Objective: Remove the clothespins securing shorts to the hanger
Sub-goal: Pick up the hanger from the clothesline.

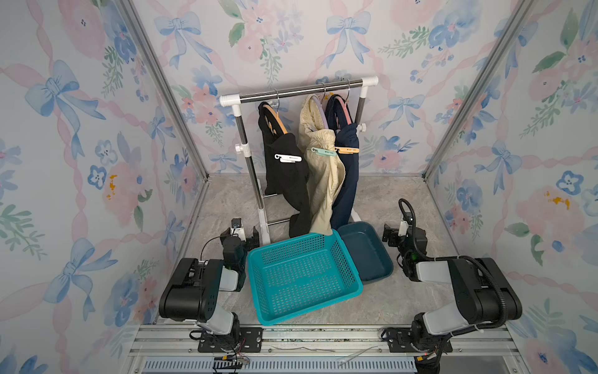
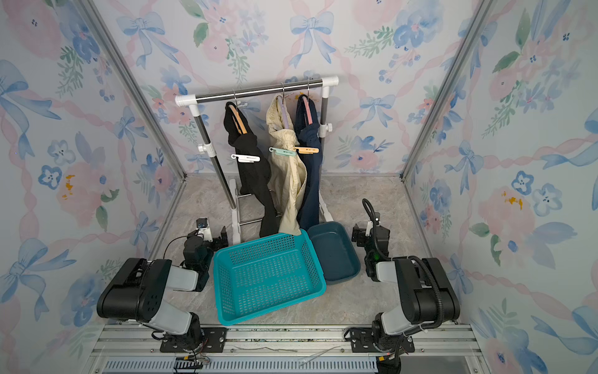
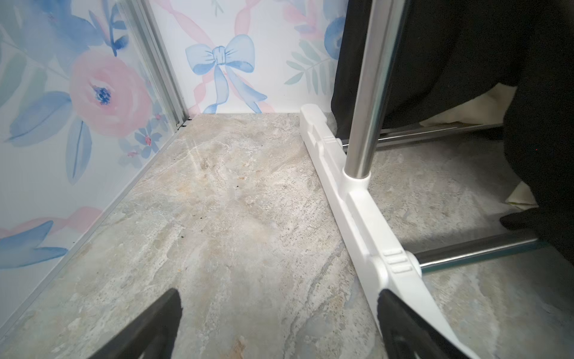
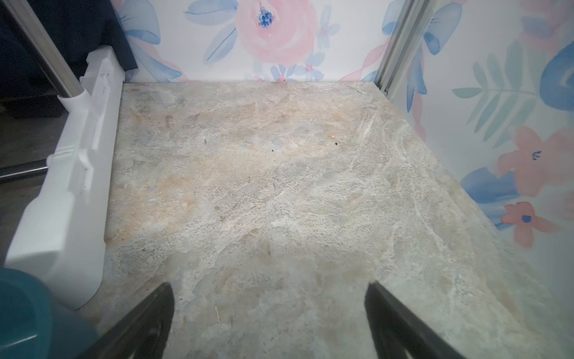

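Three shorts hang on hangers from a rack rail (image 1: 304,90) at the back, seen in both top views. A white clothespin (image 1: 289,158) sits on the black shorts (image 1: 284,175). A mint clothespin (image 1: 323,151) is clipped on the cream shorts (image 1: 325,184), and an orange clothespin (image 1: 348,150) on the navy shorts (image 1: 349,181). My left gripper (image 1: 241,235) rests low by the rack's left foot, open and empty (image 3: 279,293). At the floor right of the dark tub, my right gripper (image 1: 393,234) is open and empty too (image 4: 270,286). Both are far below the clothespins.
A teal perforated basket (image 1: 291,241) stands on the floor between the arms, with a dark blue tub (image 1: 365,255) against its right side. The rack's white feet (image 3: 357,202) (image 4: 77,174) lie close beside each gripper. Wallpapered walls enclose the cell.
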